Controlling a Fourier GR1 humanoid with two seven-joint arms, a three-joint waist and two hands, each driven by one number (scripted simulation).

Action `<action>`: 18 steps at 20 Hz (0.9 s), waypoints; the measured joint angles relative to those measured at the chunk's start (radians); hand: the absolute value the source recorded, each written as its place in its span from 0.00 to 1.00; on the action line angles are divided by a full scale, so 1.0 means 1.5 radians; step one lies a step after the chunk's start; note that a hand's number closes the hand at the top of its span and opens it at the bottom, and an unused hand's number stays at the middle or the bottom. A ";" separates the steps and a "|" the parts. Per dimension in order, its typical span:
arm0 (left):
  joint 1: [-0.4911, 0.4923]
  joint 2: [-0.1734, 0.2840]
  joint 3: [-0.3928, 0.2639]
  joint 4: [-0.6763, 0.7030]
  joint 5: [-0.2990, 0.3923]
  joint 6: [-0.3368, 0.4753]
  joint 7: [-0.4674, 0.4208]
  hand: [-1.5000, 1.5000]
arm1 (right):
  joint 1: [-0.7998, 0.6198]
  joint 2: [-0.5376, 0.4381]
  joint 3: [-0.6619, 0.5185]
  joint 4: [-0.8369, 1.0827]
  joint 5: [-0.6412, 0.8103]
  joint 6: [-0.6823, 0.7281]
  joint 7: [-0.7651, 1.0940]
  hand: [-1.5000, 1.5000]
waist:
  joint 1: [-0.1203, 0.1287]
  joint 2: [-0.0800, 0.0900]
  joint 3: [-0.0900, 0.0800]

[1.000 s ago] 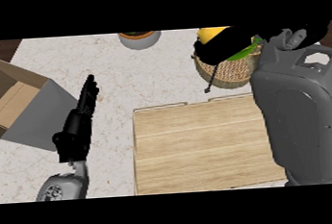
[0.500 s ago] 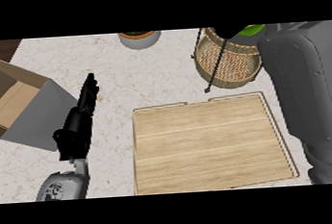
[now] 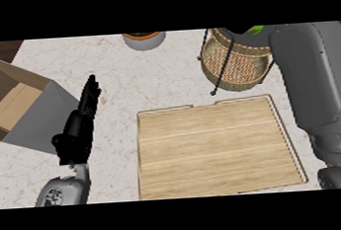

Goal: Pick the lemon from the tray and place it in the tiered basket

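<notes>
Where the right forearm point(image 3: 314, 83) crosses, tiered basket point(image 3: 236, 63), tray point(image 3: 215, 149), open box point(image 3: 16, 109)

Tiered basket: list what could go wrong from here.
1. The right forearm reaches over the tiered basket, and its hand is out of view, so the lemon's release cannot be checked from the head view.
2. The forearm lies close along the basket's side; pulling back could nudge the basket or its black frame.
3. The left hand rests open beside the wooden tray, near the cardboard box.
</notes>
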 measured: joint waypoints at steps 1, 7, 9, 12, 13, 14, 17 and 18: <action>-0.003 0.002 0.004 0.004 0.003 -0.003 0.002 0.50 | 0.001 -0.001 -0.014 0.010 -0.013 -0.012 -0.010 0.00 | -0.001 -0.001 0.000; -0.009 -0.006 0.004 0.021 0.000 0.004 -0.007 0.50 | -0.013 0.002 -0.083 0.043 -0.081 -0.086 -0.042 0.00 | -0.002 -0.001 0.000; -0.011 -0.009 0.001 0.023 -0.004 0.008 -0.006 0.50 | -0.012 0.003 -0.107 0.035 -0.098 -0.123 -0.043 0.00 | -0.004 0.000 0.000; -0.004 -0.002 0.007 0.015 0.000 0.004 -0.006 0.50 | -0.007 -0.019 -0.142 0.010 -0.119 -0.150 -0.030 0.00 | -0.007 -0.002 0.000; 0.005 -0.004 0.003 0.009 -0.003 0.005 -0.006 0.50 | -0.005 -0.031 -0.153 0.004 -0.125 -0.154 -0.023 0.00 | -0.008 -0.002 0.000; 0.007 -0.004 0.005 0.011 -0.002 0.007 -0.009 0.50 | -0.001 -0.044 -0.166 -0.005 -0.134 -0.151 -0.016 0.00 | -0.010 -0.003 0.000; 0.003 -0.004 0.008 0.009 -0.002 0.008 -0.002 0.50 | 0.035 -0.068 -0.210 -0.047 -0.173 -0.147 -0.005 0.00 | -0.017 -0.004 0.000; 0.006 -0.005 0.007 0.007 -0.005 0.011 0.000 0.50 | 0.051 -0.072 -0.222 -0.070 -0.188 -0.139 0.005 0.00 | -0.020 -0.005 0.000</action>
